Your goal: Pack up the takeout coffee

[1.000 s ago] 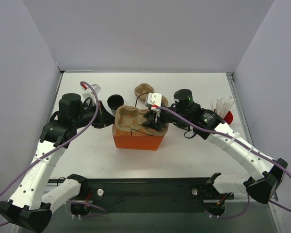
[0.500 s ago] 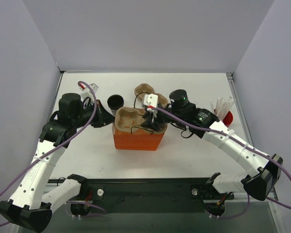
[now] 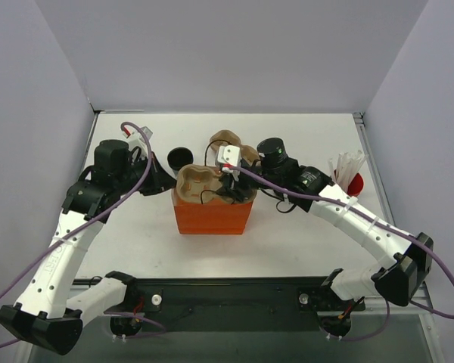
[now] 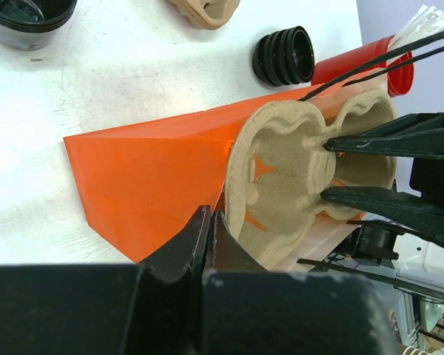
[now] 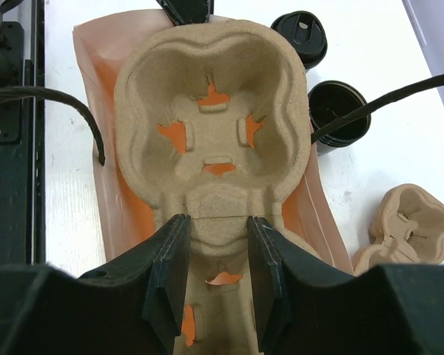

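Top: right gripper (image 3: 228,188) clamps brown moulded-pulp cup carrier (image 3: 191,182) sitting in orange paper bag (image 3: 212,218). Left wrist: left gripper (image 4: 209,222) pinched shut on bag's edge. Right wrist: we see lidded black paper coffee cup (image 5: 300,33) past bag's far corner, well apart from right gripper.

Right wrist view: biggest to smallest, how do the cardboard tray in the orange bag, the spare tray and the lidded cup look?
1. Cardboard tray, though nearest the camera.
2. Spare tray, partly hidden.
3. Lidded cup, clearly smallest.
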You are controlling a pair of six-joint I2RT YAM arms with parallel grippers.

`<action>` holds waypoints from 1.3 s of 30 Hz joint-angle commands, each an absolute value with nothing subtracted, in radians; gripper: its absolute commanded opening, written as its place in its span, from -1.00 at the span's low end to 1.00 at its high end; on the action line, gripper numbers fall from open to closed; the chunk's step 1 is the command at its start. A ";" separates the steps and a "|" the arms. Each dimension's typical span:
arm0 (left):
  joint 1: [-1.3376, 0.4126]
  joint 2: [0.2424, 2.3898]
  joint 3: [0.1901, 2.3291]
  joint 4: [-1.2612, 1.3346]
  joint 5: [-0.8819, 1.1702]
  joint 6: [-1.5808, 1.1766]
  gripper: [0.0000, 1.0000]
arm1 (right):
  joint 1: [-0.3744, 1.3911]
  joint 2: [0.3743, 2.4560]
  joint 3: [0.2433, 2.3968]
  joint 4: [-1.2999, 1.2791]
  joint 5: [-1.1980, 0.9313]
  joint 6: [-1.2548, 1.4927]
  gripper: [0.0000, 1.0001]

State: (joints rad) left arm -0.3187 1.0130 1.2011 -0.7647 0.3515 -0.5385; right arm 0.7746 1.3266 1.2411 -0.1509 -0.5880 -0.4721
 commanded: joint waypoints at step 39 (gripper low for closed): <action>-0.318 1.005 1.368 -0.858 0.146 -0.399 -0.14 | 0.778 1.454 1.334 -0.097 -0.568 -0.338 -0.42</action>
